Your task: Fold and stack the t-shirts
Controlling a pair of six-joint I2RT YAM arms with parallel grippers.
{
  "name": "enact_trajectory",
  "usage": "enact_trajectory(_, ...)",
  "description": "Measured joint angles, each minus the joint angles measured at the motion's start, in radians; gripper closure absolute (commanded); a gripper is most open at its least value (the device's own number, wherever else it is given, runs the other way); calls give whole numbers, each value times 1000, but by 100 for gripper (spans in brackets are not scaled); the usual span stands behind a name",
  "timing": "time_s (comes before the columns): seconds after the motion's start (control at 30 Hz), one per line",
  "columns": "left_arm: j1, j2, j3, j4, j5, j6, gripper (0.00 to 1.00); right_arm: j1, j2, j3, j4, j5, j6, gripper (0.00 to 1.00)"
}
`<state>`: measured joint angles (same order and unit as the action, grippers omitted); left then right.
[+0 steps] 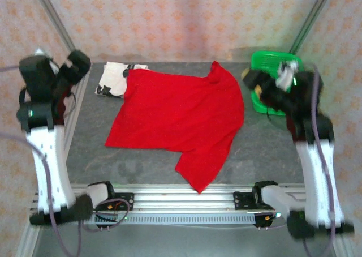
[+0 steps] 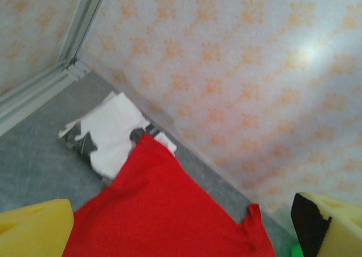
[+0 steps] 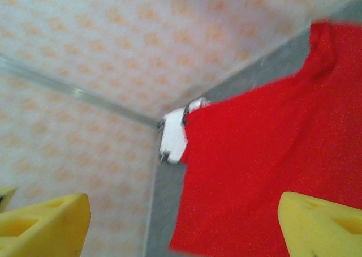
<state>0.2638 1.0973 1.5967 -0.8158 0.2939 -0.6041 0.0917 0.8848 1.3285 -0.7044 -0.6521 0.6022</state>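
Note:
The red t-shirt (image 1: 178, 118) lies spread flat across the middle of the grey table (image 1: 266, 149), plain side up, with one sleeve hanging toward the front edge. A folded white t-shirt with black markings (image 1: 113, 78) sits at the back left corner, its edge tucked under the red one. My left gripper (image 1: 78, 61) is raised over the table's left edge, open and holding nothing. My right gripper (image 1: 261, 82) hovers at the back right, also open and holding nothing. The left wrist view looks down past its yellow fingers (image 2: 34, 228) at the red shirt (image 2: 169, 211) and white shirt (image 2: 113, 132).
A green plastic basket (image 1: 272, 70) stands at the back right, just behind my right gripper. Patterned walls and metal posts enclose the table on three sides. An aluminium rail (image 1: 181, 197) with both arm bases runs along the front edge.

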Motion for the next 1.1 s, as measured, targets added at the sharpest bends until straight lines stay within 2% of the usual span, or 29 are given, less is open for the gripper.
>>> enact_trajectory(0.1, -1, -70, -201, -36, 26, 2, 0, 41, -188, -248, -30, -41, 62, 14)
enact_trajectory(0.23, -1, -28, -445, -105, 27, 6, 0, 84, -287, -542, -109, -53, 118, 16)
enact_trajectory(0.33, -1, -13, -562, -153, 19, 14, 3, 109, -339, -691, -130, -58, 157, 16)
enact_trajectory(0.53, -1, -1, -682, -145, 15, 29, 9, 199, -385, -770, -116, -59, 196, 22)
enact_trajectory(0.67, 1, 85, -732, -109, 16, 29, 16, 288, -394, -860, -95, -48, 232, 24)
enact_trajectory(0.9, 40, 205, -761, -5, 21, 26, 29, 539, -351, -982, 11, 28, 343, 28)
enact_trajectory(1.1, 51, 272, -771, 113, 62, 21, 31, 756, -287, -1048, 159, 116, 506, 34)
